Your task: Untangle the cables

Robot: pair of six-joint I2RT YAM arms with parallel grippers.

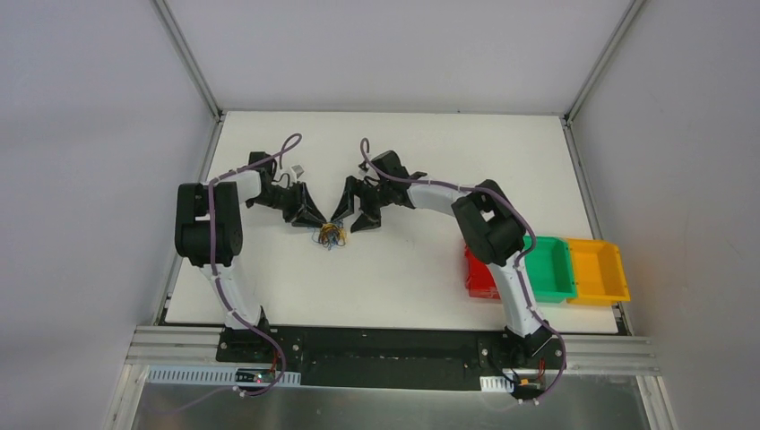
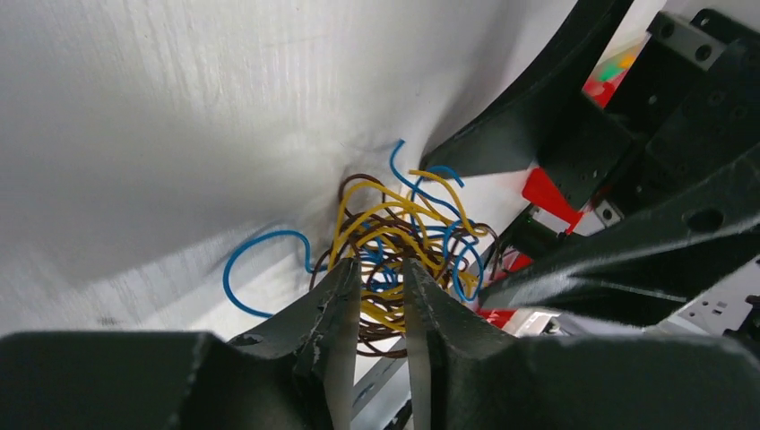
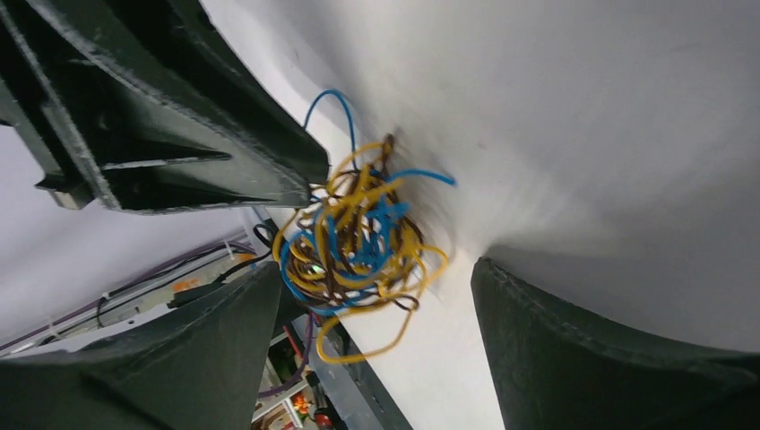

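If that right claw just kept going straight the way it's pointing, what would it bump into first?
Most likely the tangle of cables, which sits just ahead between the open fingers of the right gripper. The white table lies right behind it, though depth is hard to judge.

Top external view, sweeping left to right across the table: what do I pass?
left gripper → cable tangle → right gripper → red bin → green bin → yellow bin

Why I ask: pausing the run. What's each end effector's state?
Left end effector: closed on the cables.
Right end effector: open, holding nothing.
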